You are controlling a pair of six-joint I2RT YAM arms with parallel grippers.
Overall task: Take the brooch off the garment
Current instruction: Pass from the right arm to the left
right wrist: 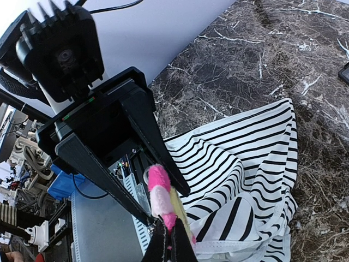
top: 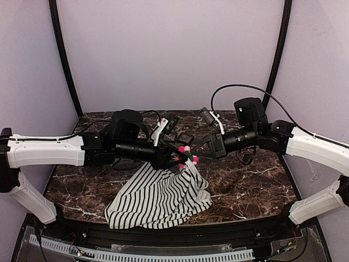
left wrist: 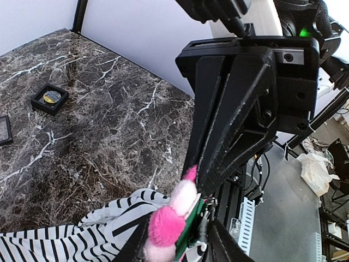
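Observation:
The brooch (top: 187, 155), a flower of pink and white petals, hangs in mid-air over the table between both grippers. The striped white garment (top: 158, 199) hangs from it, its lower part lying on the table. My left gripper (top: 175, 160) comes from the left. In the left wrist view its fingers close round the brooch (left wrist: 166, 221). My right gripper (top: 203, 148) comes from the right. In the right wrist view it (right wrist: 170, 243) is shut on a pink petal of the brooch (right wrist: 160, 191), above the garment (right wrist: 245, 174).
The table is dark marble (top: 245, 185). A small black square frame (left wrist: 49, 98) lies on it, and another frame (left wrist: 2, 130) at the view's left edge. One frame (top: 185, 137) lies behind the grippers. A black rail (top: 163, 234) runs along the front edge.

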